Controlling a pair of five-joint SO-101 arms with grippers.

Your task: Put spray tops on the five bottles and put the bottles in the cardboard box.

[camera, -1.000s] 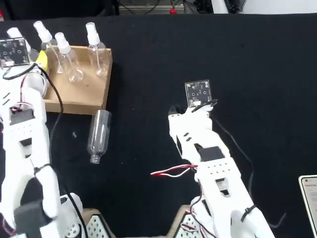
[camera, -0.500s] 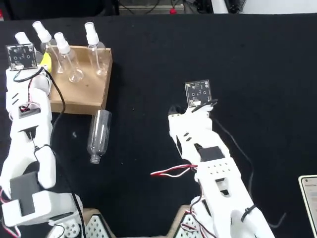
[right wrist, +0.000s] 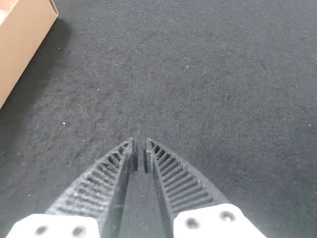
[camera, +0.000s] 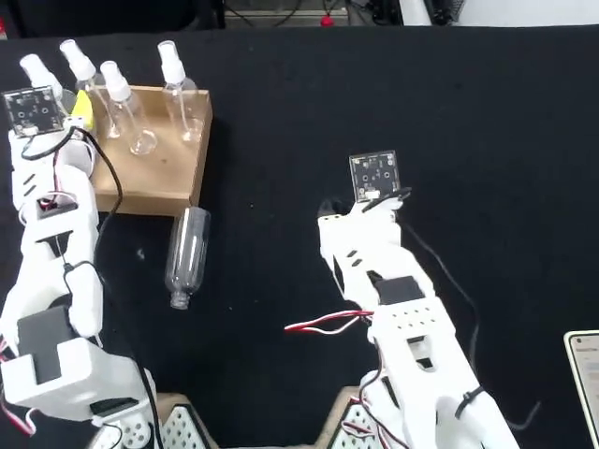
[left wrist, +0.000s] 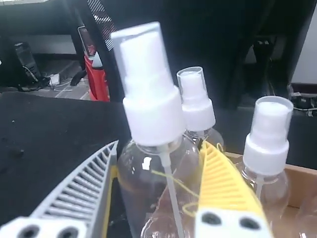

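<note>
In the left wrist view my left gripper (left wrist: 160,145) is shut on a clear bottle (left wrist: 148,168) with a white spray top, its grey and yellow fingers on either side of the body. In the high view this bottle (camera: 35,69) stands upright at the far left edge of the cardboard box (camera: 159,178). Three more topped bottles (camera: 120,94) stand in the box. A bottle without a top (camera: 187,248) lies on the black cloth in front of the box. My right gripper (right wrist: 139,148) is shut on nothing, low over the cloth at mid-table.
The right arm (camera: 384,281) stretches from the near edge to the table's middle. A corner of the cardboard box (right wrist: 20,29) lies ahead of the right gripper. A white object (camera: 585,365) sits at the right edge. Black cloth covers the table.
My left arm swung slightly right with its bottle, then back a little to the left. The right arm and the lying bottle have not moved.
</note>
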